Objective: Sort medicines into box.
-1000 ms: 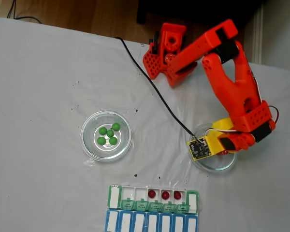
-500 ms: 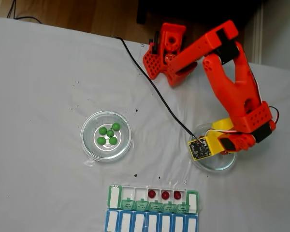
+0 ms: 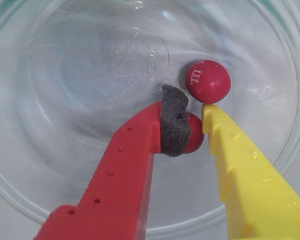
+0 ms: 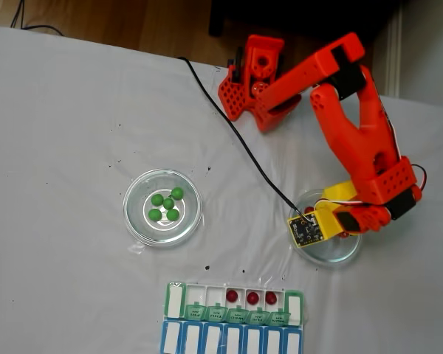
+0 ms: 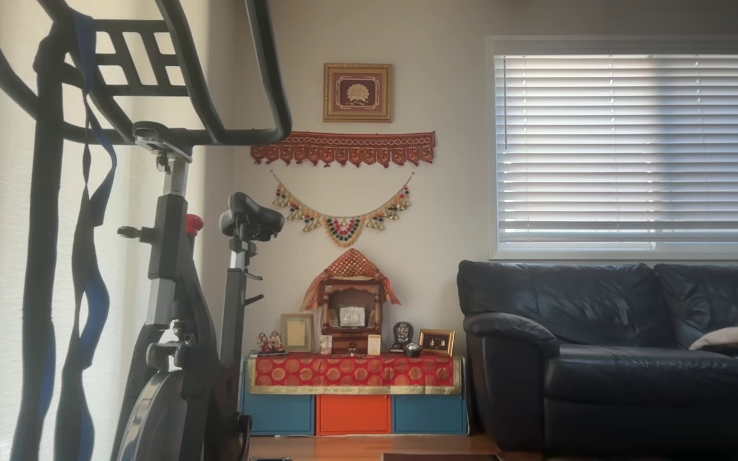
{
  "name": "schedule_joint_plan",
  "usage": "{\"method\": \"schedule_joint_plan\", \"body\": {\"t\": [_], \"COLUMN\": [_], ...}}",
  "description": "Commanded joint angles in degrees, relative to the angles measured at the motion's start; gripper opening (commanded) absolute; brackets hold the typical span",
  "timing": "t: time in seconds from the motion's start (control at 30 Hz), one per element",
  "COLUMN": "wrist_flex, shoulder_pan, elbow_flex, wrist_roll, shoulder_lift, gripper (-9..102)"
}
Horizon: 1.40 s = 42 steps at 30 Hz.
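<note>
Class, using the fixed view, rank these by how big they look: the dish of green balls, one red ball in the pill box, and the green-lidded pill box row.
1. Pill box row, longest.
2. Dish of green balls, shorter but rounder.
3. Red ball, far the smallest.

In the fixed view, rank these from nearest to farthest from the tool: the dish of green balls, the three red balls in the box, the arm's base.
1. Three red balls, in the box, below-left of the tool.
2. Arm's base, up-left.
3. Dish of green balls, far left.
</note>
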Motion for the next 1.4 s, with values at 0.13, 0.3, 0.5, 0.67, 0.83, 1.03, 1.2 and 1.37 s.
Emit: {"method": "schedule_joint_plan", "body": {"t": [0.13,0.3,0.5,0.67,0.83,1.03,1.2,1.37], "wrist_flex": [2.4,2.3,1.2,-1.7,-1.8,-1.7,-1.8,-2.2], "shoulder_pan": [-2.9,-1.3,1.7,2.9,5.1,6.7,8.3,10.2], "elbow_flex": [-0.8,-1.8,-3.3,-1.7,-2.5,-3.8,-5.1,-5.9], "wrist_roll": [-0.8,-1.5,-3.5,-4.3,-6.0,-7.2,-8.5,-10.5], "shoulder_lift": [0.4,2.0,5.0,7.7,10.6,11.4,10.8,11.2], "gripper": [1,1,1,1,1,1,1,1]}}
